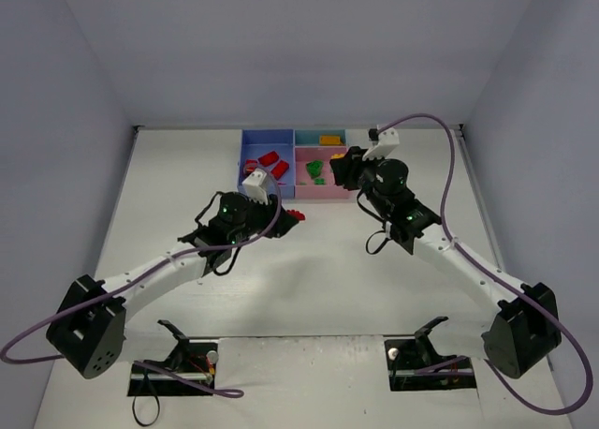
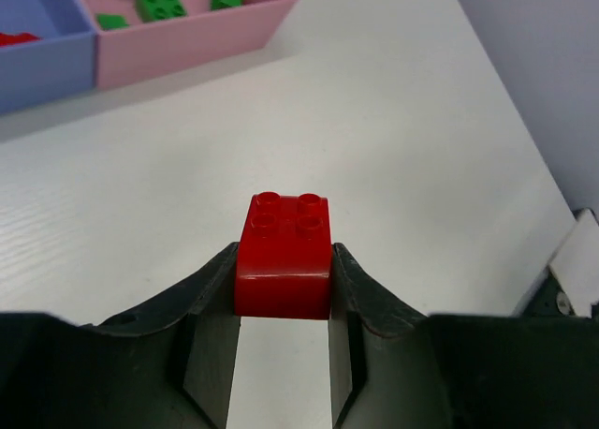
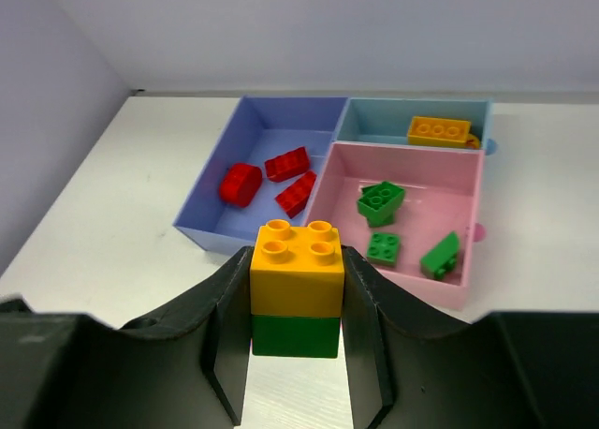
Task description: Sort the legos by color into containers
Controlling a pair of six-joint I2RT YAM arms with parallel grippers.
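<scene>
1. A red two-by-two lego brick (image 2: 283, 256) sits at lower centre of the left wrist view, studs up, pinched on both sides by the dark fingers of the left end effector (image 2: 283, 284); it hangs clear of the white counter
2. A two-brick stack (image 3: 296, 293), a yellow-orange two-by-two on a green one, sits at lower centre of the right wrist view, clamped between the fingers of the right end effector (image 3: 296, 307)
3. Above the stack in that view lie the joined containers: the blue square tray (image 3: 213, 190) at centre left, the pink tray (image 3: 423, 187) touching its right side, and the narrow teal tray (image 3: 374, 125) at upper right, along the pink tray's far edge
4. The blue square tray holds three red bricks (image 3: 287, 163), one of them rounded, grouped near its middle
5. The pink tray holds four green bricks (image 3: 381, 202), one tilted over another and the other two nearer the lower wall
6. The teal tray holds one long orange brick (image 3: 439, 129) at its right end
7. In the top view the trays sit at upper centre of the frame; the left end effector with its red brick is just below the blue tray's lower right corner, over bare counter, and the right end effector is at the pink tray's lower right edge
</scene>
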